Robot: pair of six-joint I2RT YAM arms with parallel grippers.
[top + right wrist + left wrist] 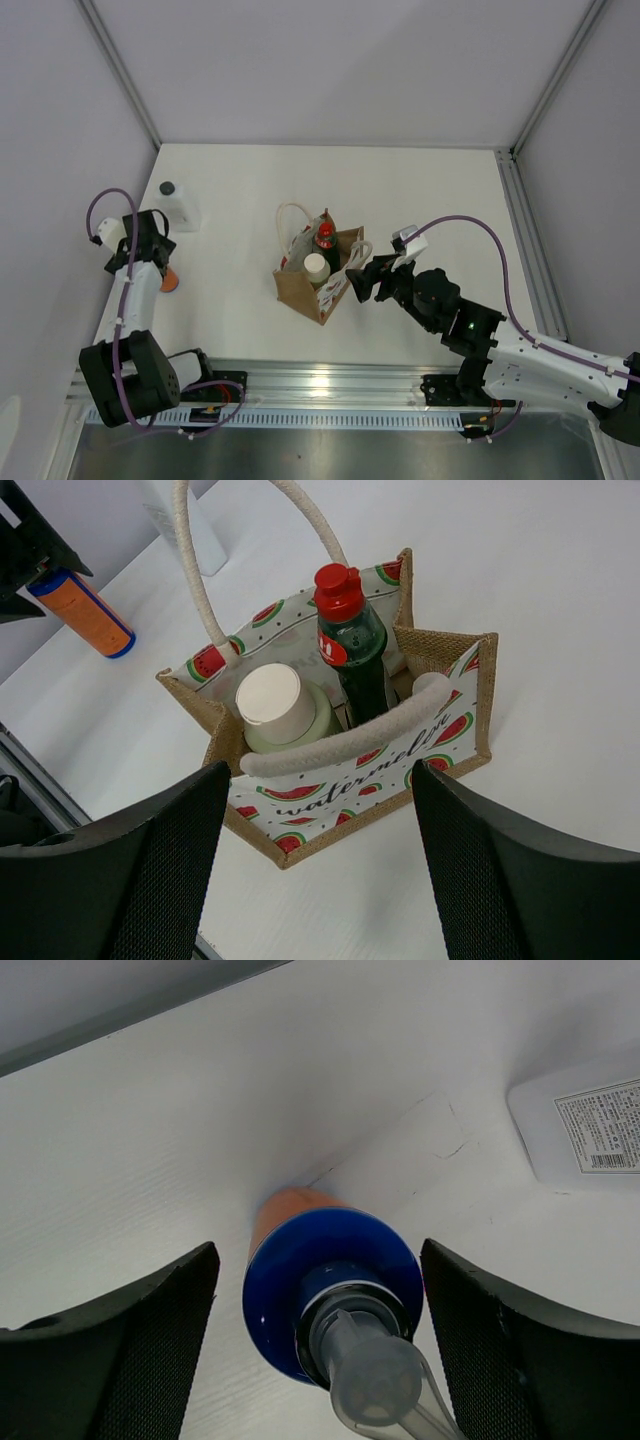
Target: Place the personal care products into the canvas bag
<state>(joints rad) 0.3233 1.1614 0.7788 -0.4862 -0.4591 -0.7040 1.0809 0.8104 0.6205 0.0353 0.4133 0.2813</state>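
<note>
1. Small brown canvas bag [298,288] with cream rope handles stands mid-table. It holds the olive-green bottle with cream cap [275,712] and the dark bottle with red cap [350,650].
2. Just beside the bag's right side: right gripper [320,780], wide open, empty.
3. Near the left edge: orange bottle with blue cap [330,1290] between the spread fingers of the left gripper [318,1260], no contact seen.
4. White bottle with black cap [178,205] stands by the far-left corner.

I am working in what looks like a robot lab cell. My white table [400,190] is boxed in by plain pale panels [350,60], joined by bare metal struts [118,70] that run out to the upper corners of the top view. Along the bottom of that view a slotted aluminium rail [340,385] carries the two arm bases [125,375], and purple cables [462,218] loop openly above them.
</note>
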